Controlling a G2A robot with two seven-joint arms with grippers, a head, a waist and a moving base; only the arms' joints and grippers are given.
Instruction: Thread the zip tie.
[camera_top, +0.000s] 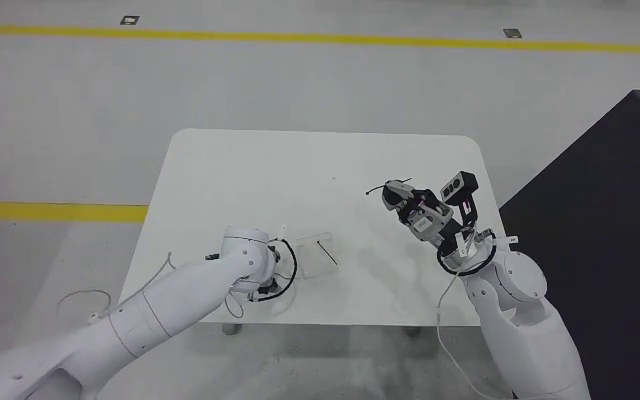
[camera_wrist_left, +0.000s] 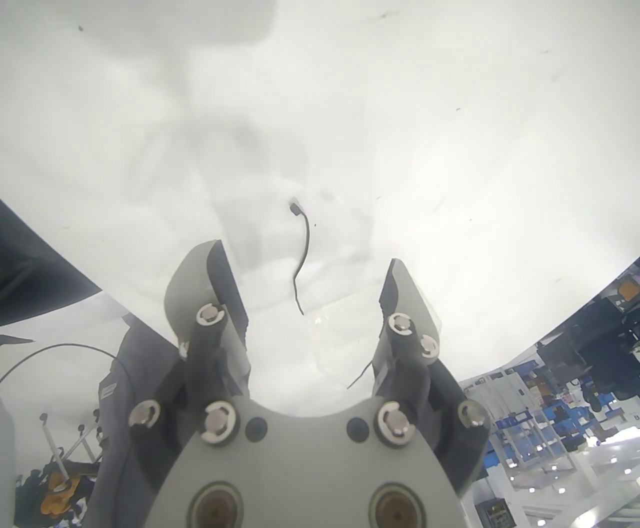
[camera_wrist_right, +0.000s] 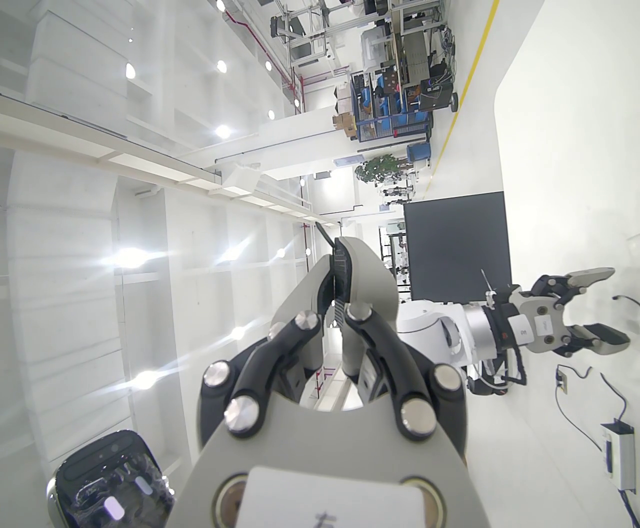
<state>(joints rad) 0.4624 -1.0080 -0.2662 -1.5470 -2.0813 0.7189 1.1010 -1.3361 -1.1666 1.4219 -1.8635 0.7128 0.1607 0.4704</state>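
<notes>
On the white counter (camera_top: 250, 160), our left pincer (camera_wrist_left: 307, 257) hangs spread above a loose black tie (camera_wrist_left: 305, 235). Our right pincer (camera_wrist_right: 336, 265), well apart, pinches the zip tie (camera_top: 383, 187) aloft. We judge threading hardly begun: we see no closed loop.

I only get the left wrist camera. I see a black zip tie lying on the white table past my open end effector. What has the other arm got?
Observer: The right end effector is shut on a second zip tie, thin and black. Its tip sticks out past the fingertips.
Operator: Is it close to mine?
Observer: No. In the top view it is over the right half of the table, well apart from your left end effector.
</notes>
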